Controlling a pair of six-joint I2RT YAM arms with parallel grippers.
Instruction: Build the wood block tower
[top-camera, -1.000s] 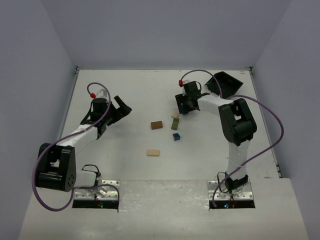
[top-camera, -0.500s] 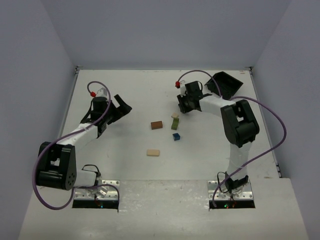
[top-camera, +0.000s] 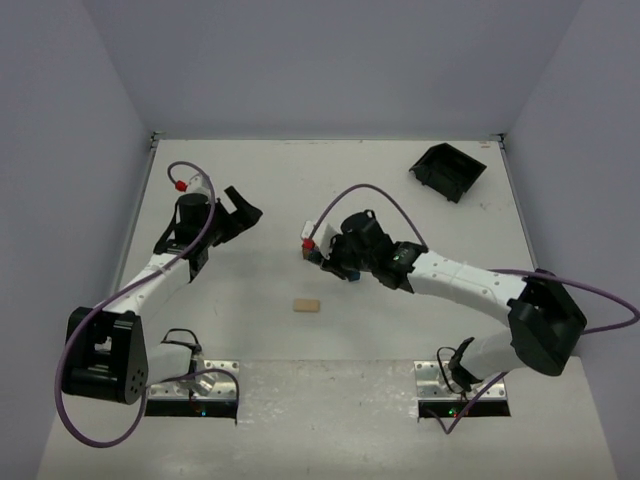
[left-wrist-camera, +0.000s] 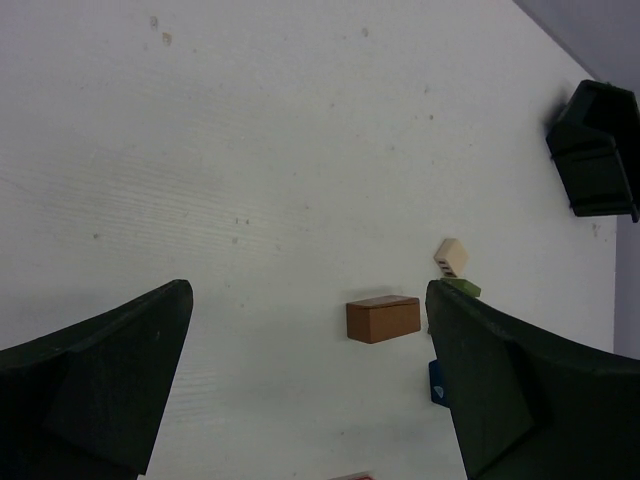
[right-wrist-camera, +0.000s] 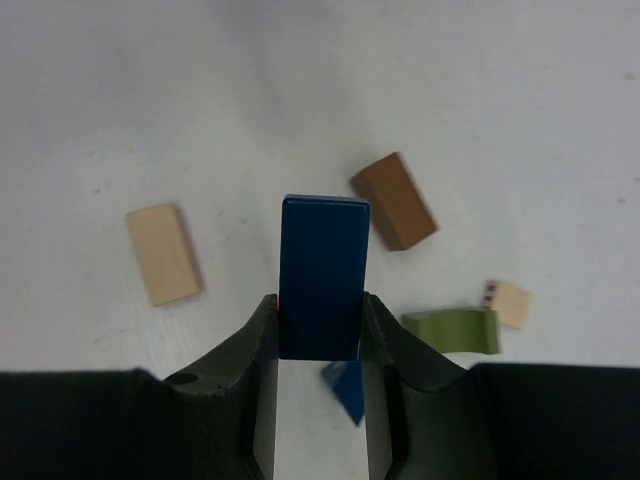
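My right gripper (top-camera: 328, 258) (right-wrist-camera: 320, 305) is shut on a dark blue block (right-wrist-camera: 323, 275) and holds it above the table. Below it lie a reddish brown block (right-wrist-camera: 395, 200), a flat pale tan block (right-wrist-camera: 164, 252) (top-camera: 307, 305), an olive green arch block (right-wrist-camera: 452, 330), a small pale tan block (right-wrist-camera: 508, 303) touching the arch, and another blue block (right-wrist-camera: 345, 385). I cannot tell whether the small tan block rests on the arch. My left gripper (top-camera: 240, 215) (left-wrist-camera: 308, 300) is open and empty, left of the brown block (left-wrist-camera: 382, 318).
A black plastic bin (top-camera: 448, 170) (left-wrist-camera: 595, 150) stands at the far right corner. The right arm stretches across the middle of the table and hides most of the blocks in the top view. Grey walls surround the table.
My right arm has swung from the far side, beside the small tan block and the green arch, to the near left over the blocks. My left gripper has barely shifted.
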